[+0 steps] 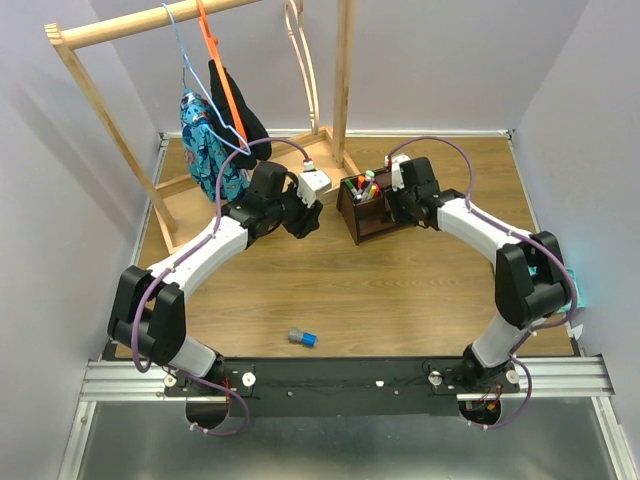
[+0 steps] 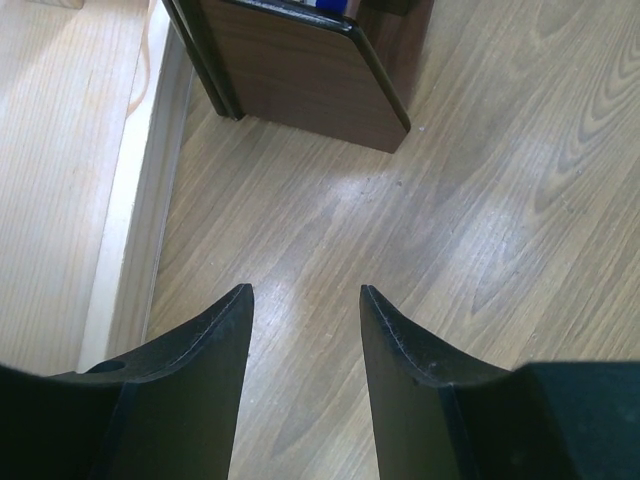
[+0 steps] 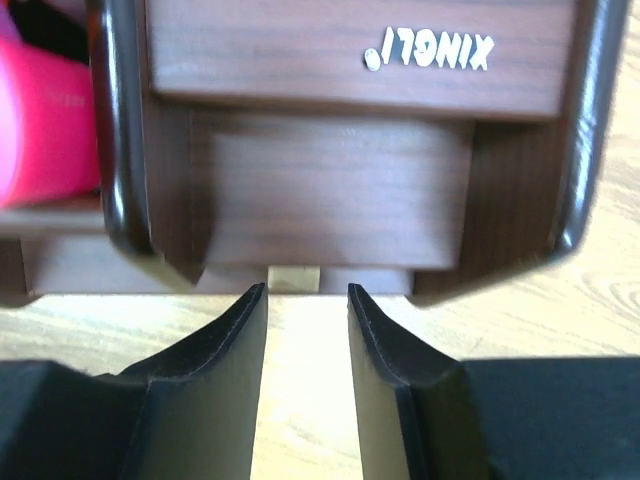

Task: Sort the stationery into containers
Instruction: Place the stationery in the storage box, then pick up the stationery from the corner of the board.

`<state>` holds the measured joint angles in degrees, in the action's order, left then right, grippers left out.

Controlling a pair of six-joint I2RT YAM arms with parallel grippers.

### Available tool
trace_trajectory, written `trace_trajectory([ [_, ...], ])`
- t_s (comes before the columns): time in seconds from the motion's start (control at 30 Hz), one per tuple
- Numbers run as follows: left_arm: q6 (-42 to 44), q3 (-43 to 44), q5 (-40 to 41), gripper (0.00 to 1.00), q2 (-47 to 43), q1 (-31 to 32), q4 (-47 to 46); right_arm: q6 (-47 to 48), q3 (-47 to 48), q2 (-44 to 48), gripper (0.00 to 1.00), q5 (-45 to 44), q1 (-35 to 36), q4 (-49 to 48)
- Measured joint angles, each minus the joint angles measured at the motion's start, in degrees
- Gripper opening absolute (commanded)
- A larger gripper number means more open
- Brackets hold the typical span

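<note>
The dark brown organiser [image 1: 368, 212] stands at the table's far middle, with markers [image 1: 368, 186] upright in its top compartments. My right gripper [image 3: 307, 288] is open and empty at the organiser's right side [image 1: 398, 207]. A tiny tan cube [image 3: 293, 277] sits in the low slot of the organiser [image 3: 330, 190] just past the fingertips. A pink highlighter end [image 3: 40, 120] shows in a left compartment. My left gripper [image 2: 305, 290] is open and empty over bare wood, left of the organiser [image 2: 300, 85]; it also shows in the top view [image 1: 308, 218]. The grey-blue cylinder [image 1: 302, 338] lies near the front.
The pale wooden clothes rack [image 1: 100, 110] with hanging cloth stands at the back left; its base rail [image 2: 130, 200] runs beside my left gripper. The small white box [image 1: 315, 181] by the rack's foot is my left wrist camera. Grey walls close the sides.
</note>
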<state>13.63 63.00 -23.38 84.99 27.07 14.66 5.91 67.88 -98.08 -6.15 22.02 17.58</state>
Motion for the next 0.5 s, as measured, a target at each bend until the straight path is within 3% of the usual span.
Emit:
trace_trajectory([
  [0.37,0.3,0.0,-0.7,0.56,-0.1,0.0,0.8,0.0,-4.0,5.2,0.49,0.6,0.0,2.4],
  [0.5,2.5,-0.2,-1.0,0.56,-1.2,0.0,2.6,3.1,-6.1,11.4,0.52,9.0,0.0,6.8],
])
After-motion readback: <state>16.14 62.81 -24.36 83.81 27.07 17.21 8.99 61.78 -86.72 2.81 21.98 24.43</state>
